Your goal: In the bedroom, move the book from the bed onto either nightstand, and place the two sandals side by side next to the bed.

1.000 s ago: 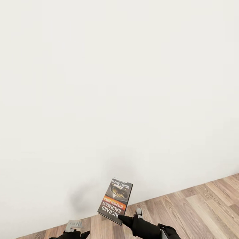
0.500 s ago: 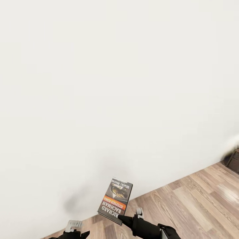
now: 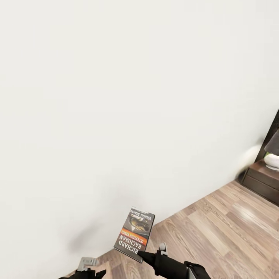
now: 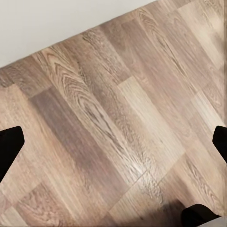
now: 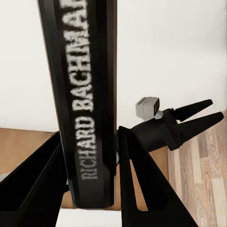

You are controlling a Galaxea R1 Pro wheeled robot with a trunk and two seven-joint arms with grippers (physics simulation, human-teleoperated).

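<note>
My right gripper (image 3: 142, 254) is shut on the lower edge of the book (image 3: 135, 233), holding it up in front of the white wall. The cover has a dark photo, an orange band and white lettering. In the right wrist view the book's black spine (image 5: 82, 94) stands clamped between the two dark fingers (image 5: 142, 189). My left gripper (image 3: 88, 270) hangs low at the bottom edge, and its open fingers (image 4: 9, 146) stand wide apart over the plank floor. The nightstand (image 3: 265, 179) with its lamp (image 3: 272, 154) sits at the far right. The bed and the sandals are out of view.
A plain white wall (image 3: 128, 100) takes up most of the head view, close ahead. The wood-plank floor (image 3: 224, 232) runs along its foot toward the nightstand at the right.
The whole view has swung, so more floor shows and the nightstand with its lamp has come in at the right edge. The book and both grippers keep their places in the picture.
</note>
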